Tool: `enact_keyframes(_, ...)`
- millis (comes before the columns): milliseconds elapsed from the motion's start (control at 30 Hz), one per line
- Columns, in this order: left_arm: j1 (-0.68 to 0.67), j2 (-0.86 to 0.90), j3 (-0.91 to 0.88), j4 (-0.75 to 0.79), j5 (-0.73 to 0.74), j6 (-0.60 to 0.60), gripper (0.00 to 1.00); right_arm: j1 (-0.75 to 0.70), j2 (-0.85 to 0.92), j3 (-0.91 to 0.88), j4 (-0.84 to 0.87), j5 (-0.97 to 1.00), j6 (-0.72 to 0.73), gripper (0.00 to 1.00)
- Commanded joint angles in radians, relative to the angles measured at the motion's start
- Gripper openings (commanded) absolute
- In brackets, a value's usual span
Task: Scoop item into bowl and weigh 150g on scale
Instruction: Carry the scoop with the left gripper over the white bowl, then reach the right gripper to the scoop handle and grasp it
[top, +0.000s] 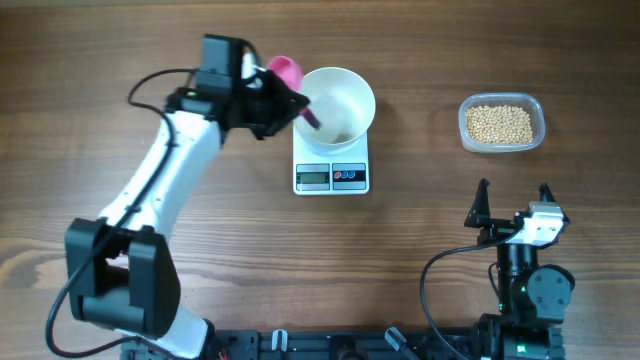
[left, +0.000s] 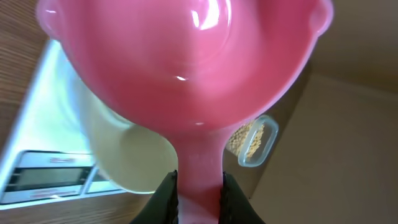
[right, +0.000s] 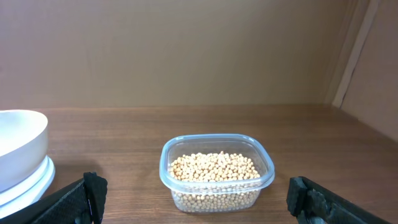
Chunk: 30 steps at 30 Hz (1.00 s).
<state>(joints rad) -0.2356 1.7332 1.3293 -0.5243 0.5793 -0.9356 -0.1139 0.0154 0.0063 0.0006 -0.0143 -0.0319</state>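
The white bowl (top: 340, 100) stands on the white scale (top: 331, 177); its inside shows plain white from above. My left gripper (top: 285, 103) is shut on the handle of a pink scoop (top: 287, 70) at the bowl's left rim. In the left wrist view the scoop (left: 186, 62) fills the top, its handle clamped in the left gripper (left: 200, 186), with the bowl (left: 130, 162) and scale (left: 43, 174) behind. The beans (top: 501, 123) lie in a clear tub at the right. My right gripper (top: 513, 195) stands open in front of the beans (right: 214, 168), holding nothing.
The clear plastic tub (right: 267, 168) sits on the wooden table (top: 420, 250), well right of the scale (right: 31, 183) and bowl (right: 18, 146). A brown wall (right: 186, 50) rises behind the table's far edge.
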Motion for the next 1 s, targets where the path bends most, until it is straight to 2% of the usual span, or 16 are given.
enact_keyframes(0,-0.082,-0.021,0.046,0.001,-0.12,-0.037,0.04,-0.002,-0.006,-0.001,0.006,0.019,-0.021,1.0)
enact_keyframes(167,-0.182,-0.021,0.158,-0.118,-0.339,-0.007,0.04,-0.002,-0.006,-0.001,0.007,0.014,-0.015,1.0)
enact_keyframes(200,-0.199,-0.021,0.178,-0.138,-0.385,-0.005,0.04,-0.002,-0.006,-0.001,0.006,-0.013,0.003,1.0)
enact_keyframes(233,-0.212,-0.021,0.191,-0.149,-0.41,-0.003,0.04,-0.002,-0.006,-0.001,0.008,-0.082,0.082,1.0)
enact_keyframes(367,-0.238,-0.018,0.195,-0.15,-0.421,-0.031,0.04,-0.001,0.017,-0.001,0.026,-0.369,1.015,1.0)
enact_keyframes(400,-0.238,-0.018,0.195,-0.149,-0.42,-0.046,0.04,-0.001,0.036,-0.001,0.03,-0.425,1.151,1.0)
enact_keyframes(533,-0.24,-0.018,0.195,-0.165,-0.42,-0.114,0.04,-0.002,0.085,-0.001,0.033,-0.456,1.346,1.0)
enact_keyframes(600,-0.24,-0.018,0.195,-0.169,-0.42,-0.18,0.04,-0.002,0.098,-0.001,0.042,-0.467,1.368,1.0)
enact_keyframes(633,-0.24,-0.018,0.195,-0.169,-0.41,-0.209,0.04,-0.001,0.099,-0.001,0.06,-0.474,1.316,0.99)
enact_keyframes(700,-0.24,-0.018,0.195,-0.193,-0.39,-0.215,0.04,-0.001,0.099,-0.001,0.182,-0.54,1.179,0.9)
enact_keyframes(833,-0.24,-0.018,0.195,-0.185,-0.388,-0.274,0.04,-0.001,0.155,0.033,0.261,-0.633,1.105,0.98)
enact_keyframes(967,-0.24,-0.018,0.195,-0.142,-0.372,-0.278,0.04,0.038,0.336,0.151,0.264,-0.642,0.963,0.98)
